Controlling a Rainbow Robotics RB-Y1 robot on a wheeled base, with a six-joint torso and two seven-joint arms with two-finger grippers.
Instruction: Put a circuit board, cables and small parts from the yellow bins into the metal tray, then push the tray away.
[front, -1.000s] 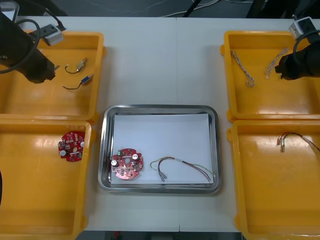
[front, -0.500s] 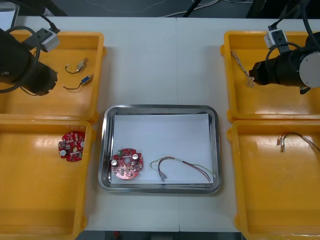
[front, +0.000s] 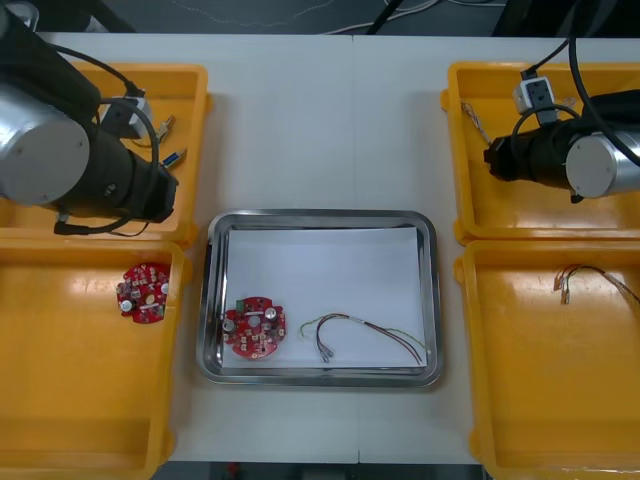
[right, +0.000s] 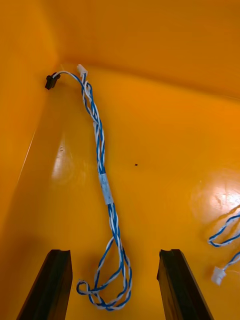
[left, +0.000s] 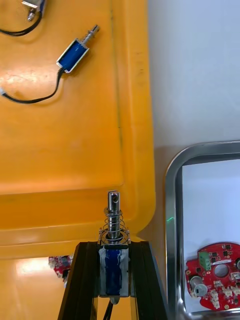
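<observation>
Table (front: 330, 120) holds four yellow bins (front: 560, 400), one metal tray (front: 320, 214), two circuit boards (front: 254, 328).

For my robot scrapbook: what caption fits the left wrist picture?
Left gripper shut on a small metal part, over the edge of a yellow bin, beside the metal tray.

Left arm (front: 45, 140) in shot now, a fat silver-grey barrel running into a black wrist, with a black cable looping over a little white box (front: 128, 112) on top. Right arm (front: 595, 165) matches it: silver cylinder, black cuff, a white block (front: 535, 93) with its own black cable loop. Both sets of jaws are plain black, flat, straight-sided bars.
</observation>
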